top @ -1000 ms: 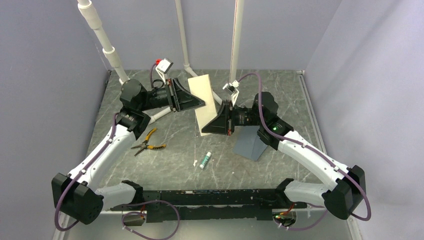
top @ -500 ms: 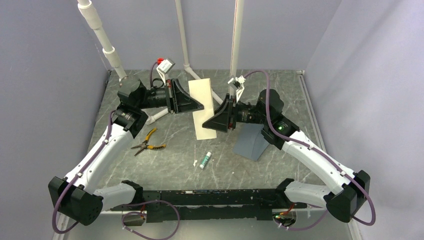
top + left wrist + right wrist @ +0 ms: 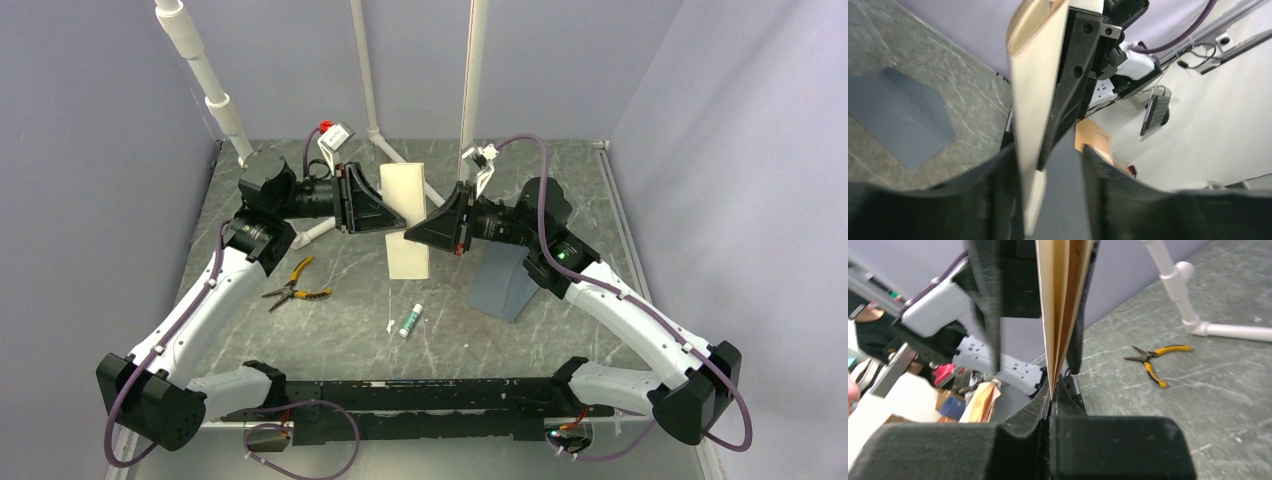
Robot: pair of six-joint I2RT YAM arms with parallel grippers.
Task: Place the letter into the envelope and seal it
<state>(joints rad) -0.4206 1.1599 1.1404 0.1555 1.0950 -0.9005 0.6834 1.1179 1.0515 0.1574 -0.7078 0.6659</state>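
Cream letter (image 3: 403, 188) held upright at frame centre, right gripper (image 3: 410, 236) pinched tight on it, left gripper (image 3: 398, 221) standing apart around its edge, envelope (image 3: 505, 285) lower right.

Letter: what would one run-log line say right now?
letter: folded, in air; right gripper: shut on letter; left gripper: open around letter; envelope: on table

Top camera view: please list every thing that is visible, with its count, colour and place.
letter: one, cream, held up above the table centre
envelope: one, blue-grey, on the table, right of the letter
pliers: one, yellow handles, on the table, left
small tube: one, white and green, front centre
upright pipes: three, white, at the back
table: one, dark grey marbled
left gripper: one, black, open around the letter
right gripper: one, black, shut on the letter
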